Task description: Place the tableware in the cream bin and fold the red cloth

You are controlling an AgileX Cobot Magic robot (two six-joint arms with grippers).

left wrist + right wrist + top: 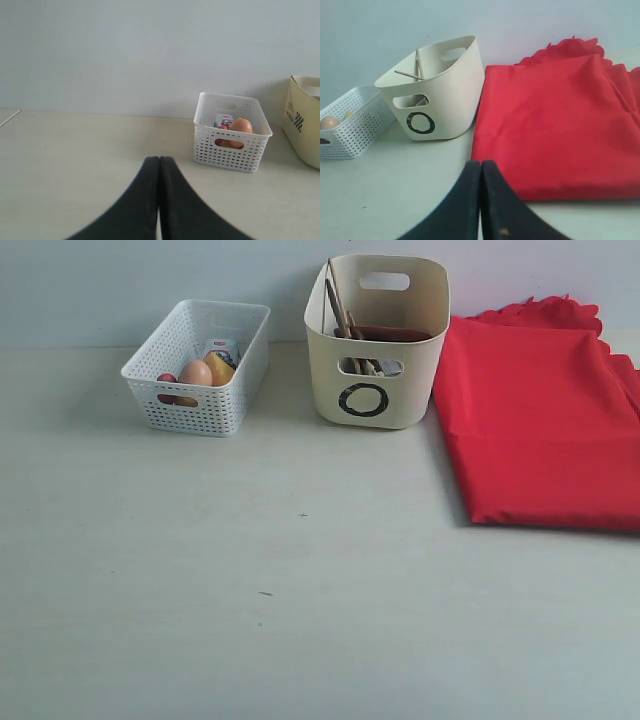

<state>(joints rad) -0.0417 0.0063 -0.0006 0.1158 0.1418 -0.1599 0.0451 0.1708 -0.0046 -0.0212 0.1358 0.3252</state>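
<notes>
You can read one sign clearly: a bold black ring (362, 399), like a capital O, printed on the front wall of the cream bin (415, 380), just under its cut-out handle. You see the same ring in the right wrist view. In the left wrist view, another wall of the bin carries a small black checkered diamond (299, 121) with a line of tiny print (290, 114) beside it; that print is too small for you to read. In the white lattice basket (200, 410), a carton (224, 121) shows a label with red and blue print, possibly a brand name, but it is blurred beyond reading.
</notes>
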